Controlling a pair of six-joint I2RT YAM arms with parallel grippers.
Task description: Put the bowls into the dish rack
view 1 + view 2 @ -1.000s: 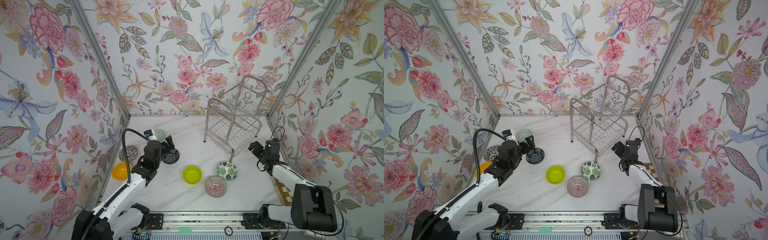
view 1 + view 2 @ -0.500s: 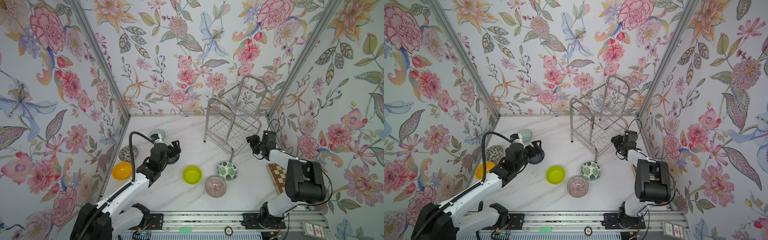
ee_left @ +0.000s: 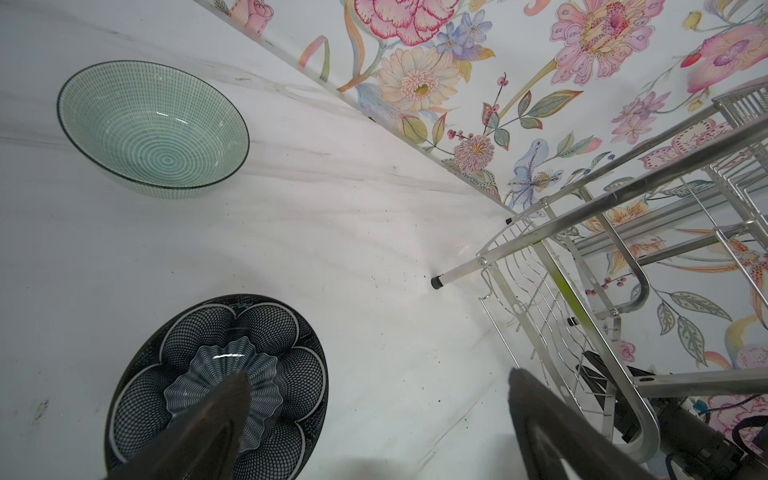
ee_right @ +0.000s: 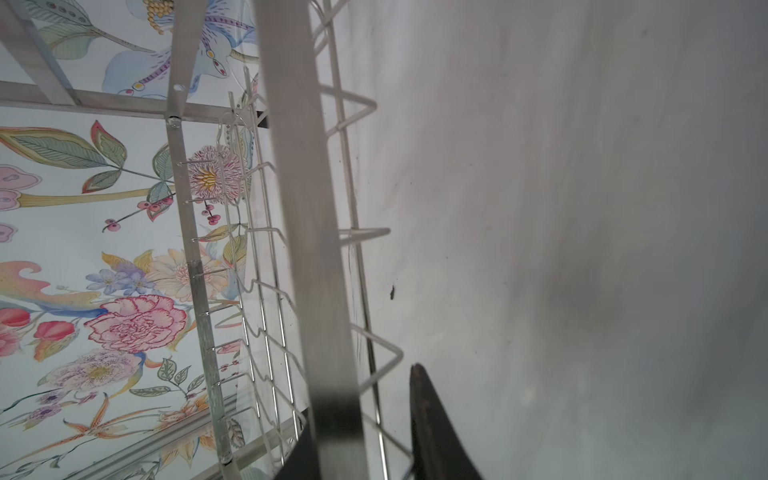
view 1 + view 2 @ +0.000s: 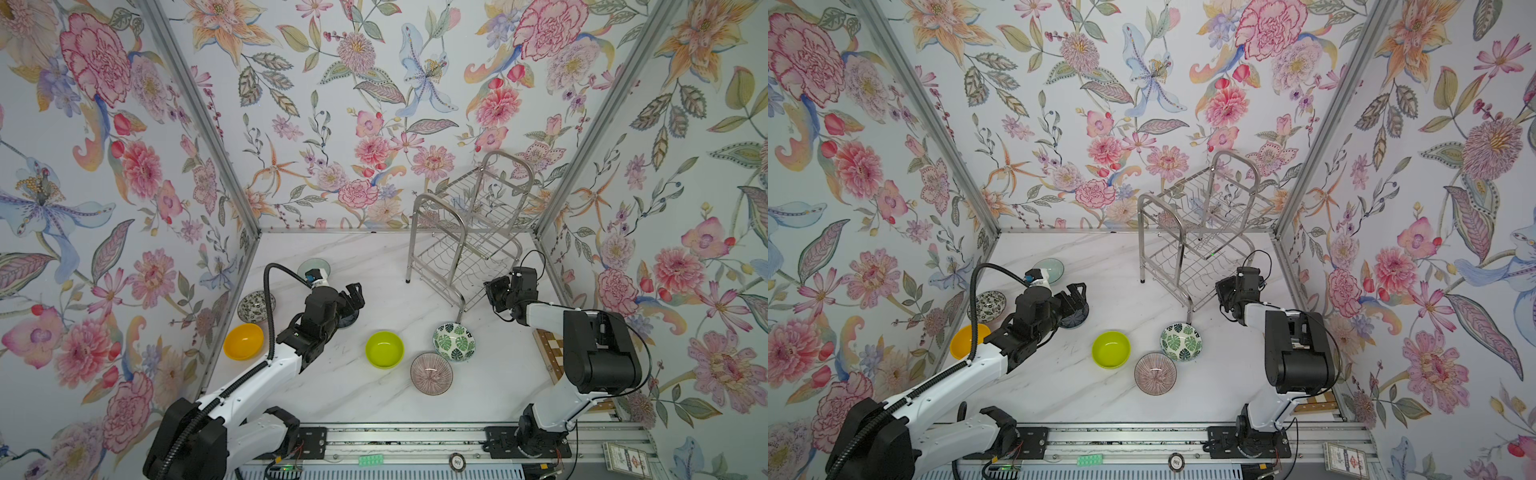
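Since the left gripper [image 5: 352,296] hangs wide open over the dark navy flower bowl [image 3: 286,361], left of middle, it should drop one finger inside and pinch the rim softly. On the right, the right gripper [image 5: 493,292] sits narrow around a dish rack [image 5: 460,266] bar; I cannot tell if it grips.

The gripper [image 4: 359,419] straddles a tube of the dish rack [image 4: 307,232]; one dark finger [image 4: 432,428] stands just beside it, the pale surface [image 4: 582,208] behind.
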